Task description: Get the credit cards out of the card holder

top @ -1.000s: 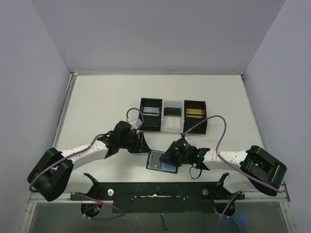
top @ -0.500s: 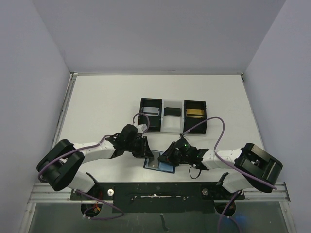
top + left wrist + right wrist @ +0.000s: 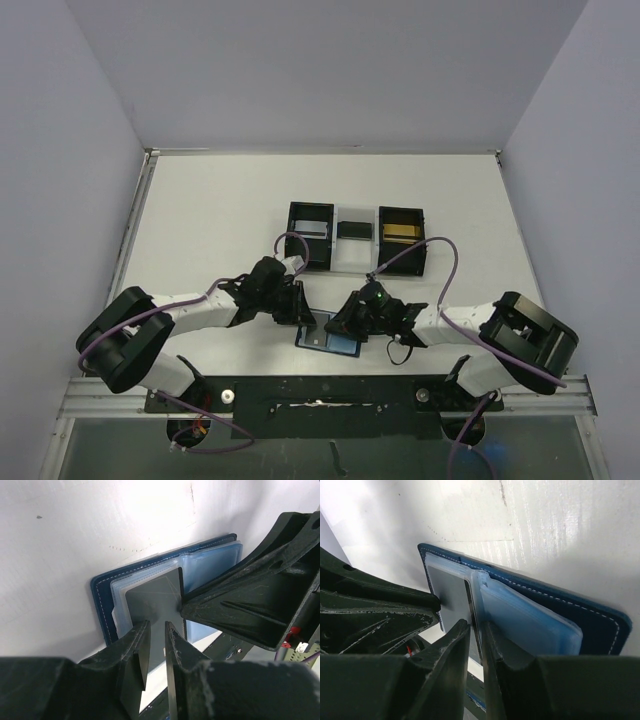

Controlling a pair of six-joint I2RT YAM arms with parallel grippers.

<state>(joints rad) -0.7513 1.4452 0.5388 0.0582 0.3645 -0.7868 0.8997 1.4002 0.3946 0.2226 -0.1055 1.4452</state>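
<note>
The dark blue card holder (image 3: 346, 346) lies open near the table's front edge, its clear sleeves up. A dark grey credit card (image 3: 152, 597) sits in its left sleeve; it also shows in the right wrist view (image 3: 451, 595). My left gripper (image 3: 303, 312) comes from the left. Its jaws are almost together, with the fingertips (image 3: 144, 630) over the card's near edge. My right gripper (image 3: 344, 325) comes from the right, shut on the sleeve edge (image 3: 479, 587) beside the card. The holder (image 3: 100, 595) is also in the left wrist view.
Two black open boxes joined by a white tray (image 3: 352, 252) stand behind the holder. The left box (image 3: 296, 240) holds a silver card (image 3: 311, 228), the tray a dark card (image 3: 352, 230), the right box (image 3: 421, 245) a gold card (image 3: 400, 233). The arms' base rail (image 3: 320, 392) is just in front.
My left gripper has moved right and forward onto the card holder. The holder has slid slightly left. Little has moved in the last half second.
</note>
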